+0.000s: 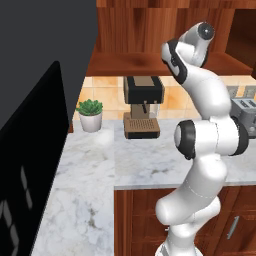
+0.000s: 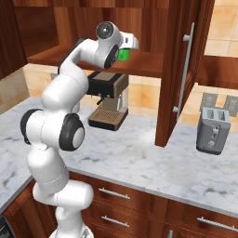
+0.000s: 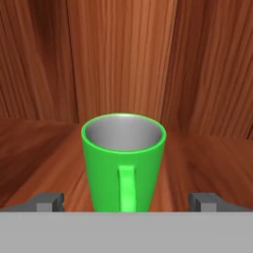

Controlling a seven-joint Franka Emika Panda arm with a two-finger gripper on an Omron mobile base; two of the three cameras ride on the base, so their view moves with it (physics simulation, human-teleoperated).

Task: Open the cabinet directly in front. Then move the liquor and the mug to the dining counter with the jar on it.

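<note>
The cabinet [image 2: 179, 69] stands open, its right door swung out with the long grey handle [image 2: 186, 65] facing me. On its wooden shelf [image 3: 44, 158] stands the bright green mug [image 3: 123, 158], upright, its loop handle turned toward the hand. My gripper [image 3: 126, 201] is open, with one fingertip [image 3: 49, 201] to each side of the mug's base and apart from it. In the right base view the arm reaches up into the cabinet, and the mug [image 2: 123, 54] peeks out just behind the hand. The liquor, the dining counter and the jar are out of view.
A coffee machine [image 2: 108, 100] sits on the marble worktop [image 2: 139, 158] under the cabinet. A potted plant [image 1: 90, 114] stands to its left and a toaster [image 2: 213, 128] to the right. A tall black appliance [image 1: 30, 150] blocks the left side.
</note>
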